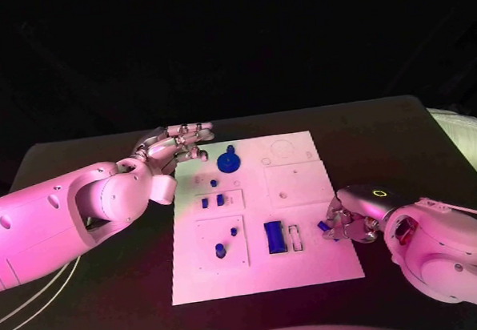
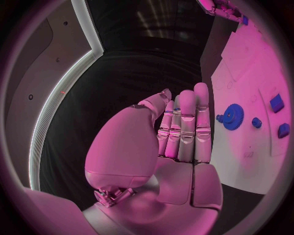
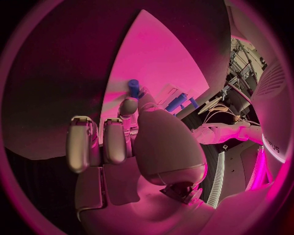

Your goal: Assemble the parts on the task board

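Observation:
The white task board [image 1: 307,262] lies in the middle of the black table. A blue gear [image 1: 229,162] stands near its far left end, also in the left wrist view as the blue gear [image 2: 232,116]. Two small blue blocks [image 1: 211,203] sit below it, two blue pegs [image 1: 221,250] lie nearer, and a long blue block [image 1: 275,236] stands mid-board. My left hand [image 1: 178,148] hovers at the board's far left corner, fingers straight [image 2: 183,132], holding nothing. My right hand [image 1: 347,221] is at the board's right edge and pinches a small blue peg [image 3: 134,88] at its fingertips.
An empty slot [image 1: 297,236] lies between the long blue block and my right hand. Pale outlined recesses [image 1: 287,153] mark the board's far right part. Bare black table [image 1: 115,308] surrounds the board on all sides.

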Controlling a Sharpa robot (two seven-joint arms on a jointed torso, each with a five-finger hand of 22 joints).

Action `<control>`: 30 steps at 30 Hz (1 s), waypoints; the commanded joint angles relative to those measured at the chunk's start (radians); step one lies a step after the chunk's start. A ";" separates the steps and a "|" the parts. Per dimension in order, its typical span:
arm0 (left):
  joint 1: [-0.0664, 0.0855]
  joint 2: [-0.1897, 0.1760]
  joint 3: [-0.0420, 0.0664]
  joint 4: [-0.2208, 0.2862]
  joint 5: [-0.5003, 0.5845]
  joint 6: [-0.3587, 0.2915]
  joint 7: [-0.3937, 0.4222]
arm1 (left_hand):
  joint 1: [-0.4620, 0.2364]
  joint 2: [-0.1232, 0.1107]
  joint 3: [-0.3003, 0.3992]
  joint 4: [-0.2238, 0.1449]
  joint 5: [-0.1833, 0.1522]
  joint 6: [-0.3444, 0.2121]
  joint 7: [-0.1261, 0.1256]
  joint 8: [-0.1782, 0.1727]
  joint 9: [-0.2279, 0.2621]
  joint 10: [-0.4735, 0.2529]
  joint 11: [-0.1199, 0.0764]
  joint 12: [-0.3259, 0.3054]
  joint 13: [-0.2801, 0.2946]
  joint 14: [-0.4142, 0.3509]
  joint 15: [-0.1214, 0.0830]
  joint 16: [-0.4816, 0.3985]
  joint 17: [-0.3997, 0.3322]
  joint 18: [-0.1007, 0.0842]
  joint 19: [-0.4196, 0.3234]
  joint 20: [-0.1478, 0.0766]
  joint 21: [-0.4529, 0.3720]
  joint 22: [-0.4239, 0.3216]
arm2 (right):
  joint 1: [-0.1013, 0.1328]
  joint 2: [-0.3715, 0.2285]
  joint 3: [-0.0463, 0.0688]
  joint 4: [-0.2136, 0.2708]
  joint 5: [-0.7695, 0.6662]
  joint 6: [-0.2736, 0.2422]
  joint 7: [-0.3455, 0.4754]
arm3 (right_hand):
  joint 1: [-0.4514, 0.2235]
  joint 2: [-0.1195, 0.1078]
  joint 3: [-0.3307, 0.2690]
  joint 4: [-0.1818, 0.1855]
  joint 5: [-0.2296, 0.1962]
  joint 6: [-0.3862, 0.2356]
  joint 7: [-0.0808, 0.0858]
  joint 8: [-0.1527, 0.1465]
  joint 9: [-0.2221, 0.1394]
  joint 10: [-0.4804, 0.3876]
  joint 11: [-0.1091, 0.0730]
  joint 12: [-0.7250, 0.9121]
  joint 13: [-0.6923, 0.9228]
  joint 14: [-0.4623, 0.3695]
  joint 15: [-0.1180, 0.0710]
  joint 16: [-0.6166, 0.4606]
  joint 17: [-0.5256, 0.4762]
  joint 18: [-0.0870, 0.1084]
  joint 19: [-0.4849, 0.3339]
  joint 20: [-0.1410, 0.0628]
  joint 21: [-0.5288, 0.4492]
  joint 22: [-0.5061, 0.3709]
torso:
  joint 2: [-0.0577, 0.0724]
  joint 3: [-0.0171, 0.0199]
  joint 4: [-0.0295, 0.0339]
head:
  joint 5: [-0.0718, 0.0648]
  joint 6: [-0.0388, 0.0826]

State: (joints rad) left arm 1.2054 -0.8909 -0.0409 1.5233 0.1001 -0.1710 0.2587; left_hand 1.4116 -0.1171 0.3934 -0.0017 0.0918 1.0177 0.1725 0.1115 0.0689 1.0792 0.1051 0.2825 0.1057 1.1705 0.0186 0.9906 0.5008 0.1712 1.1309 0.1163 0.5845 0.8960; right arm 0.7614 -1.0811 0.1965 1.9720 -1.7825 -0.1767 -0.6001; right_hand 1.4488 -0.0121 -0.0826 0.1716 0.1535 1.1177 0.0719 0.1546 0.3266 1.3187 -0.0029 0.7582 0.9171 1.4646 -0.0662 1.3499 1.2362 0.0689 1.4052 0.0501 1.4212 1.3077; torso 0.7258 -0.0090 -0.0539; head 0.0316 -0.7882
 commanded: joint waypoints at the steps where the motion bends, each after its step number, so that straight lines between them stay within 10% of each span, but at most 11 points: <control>1: 0.000 0.002 0.000 0.003 0.003 0.021 0.000 | -0.002 0.001 -0.004 -0.003 -0.001 -0.005 0.000 0.004 -0.001 -0.008 -0.002 0.002 0.001 -0.006 0.002 0.005 -0.001 0.011 -0.001 0.005 -0.006 -0.001 | -0.014 0.003 -0.012 -0.017 -0.080 0.130 -0.023 | 0.040 0.012 0.024 -0.022 -0.027 0.006 0.000 0.002 -0.005 -0.003 -0.006 0.001 0.003 0.047 -0.007 0.005 0.001 -0.008 0.000 -0.011 -0.002 0.017 | 0.001 0.0002 -0.0010 | 0.004 0.000; 11: 0.000 0.003 0.000 0.002 0.003 0.025 -0.003 | -0.002 0.001 -0.004 -0.003 -0.001 -0.005 0.000 0.004 -0.001 -0.008 -0.002 0.002 0.001 -0.006 0.002 0.005 -0.001 0.011 -0.001 0.005 -0.006 -0.001 | -0.015 0.013 -0.018 -0.011 -0.118 0.159 -0.022 | 0.111 0.012 0.120 -0.078 0.029 0.026 0.004 -0.009 -0.011 -0.011 -0.006 -0.013 0.004 0.049 -0.008 0.009 0.013 -0.010 0.004 -0.011 0.000 0.024 | -0.001 0.0007 -0.0007 | 0.002 -0.002; 21: -0.001 0.002 0.000 0.003 0.001 0.026 -0.002 | -0.002 0.001 -0.004 -0.003 -0.001 -0.005 0.000 0.004 -0.001 -0.008 -0.002 0.002 0.001 -0.006 0.002 0.005 -0.001 0.011 -0.001 0.005 -0.006 -0.001 | -0.016 0.011 -0.018 0.016 0.000 -0.070 -0.016 | 0.008 -0.032 0.299 -0.052 0.197 0.029 -0.004 -0.018 -0.003 0.020 -0.007 -0.004 0.019 0.056 -0.009 0.030 0.046 -0.016 0.024 -0.011 0.020 0.054 | -0.001 0.0007 -0.0003 | 0.001 0.000; 30: -0.002 0.001 0.000 0.005 0.000 0.028 -0.002 | -0.002 0.001 -0.004 -0.003 -0.001 -0.005 0.000 0.004 -0.001 -0.008 -0.002 0.002 0.001 -0.006 0.002 0.005 -0.001 0.011 -0.001 0.005 -0.006 -0.001 | -0.013 0.001 -0.012 0.065 0.169 -0.244 -0.014 | -0.075 -0.093 0.432 -0.026 0.218 0.033 -0.006 -0.019 0.011 0.040 -0.011 0.017 0.045 0.059 -0.012 0.040 0.062 -0.018 0.030 -0.014 0.027 0.064 | 0.000 -0.0003 -0.0005 | 0.001 -0.001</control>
State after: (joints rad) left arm 1.2038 -0.8911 -0.0413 1.5253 0.0996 -0.1638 0.2523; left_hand 1.4116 -0.1171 0.3934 -0.0017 0.0918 1.0177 0.1725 0.1115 0.0689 1.0793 0.1051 0.2825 0.1053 1.1705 0.0186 0.9906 0.5010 0.1712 1.1309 0.1163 0.5846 0.8963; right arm 0.7485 -1.0798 0.1841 2.0314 -1.7161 -0.3289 -0.6074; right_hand 1.3824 -0.1070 0.3454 0.1451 0.3665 1.1402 0.0737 0.1313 0.3116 1.3505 -0.0132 0.7720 0.9610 1.4647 -0.0737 1.3852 1.2976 0.0690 1.4290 0.0378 1.4408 1.3075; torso 0.7250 -0.0083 -0.0544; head 0.0327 -0.7881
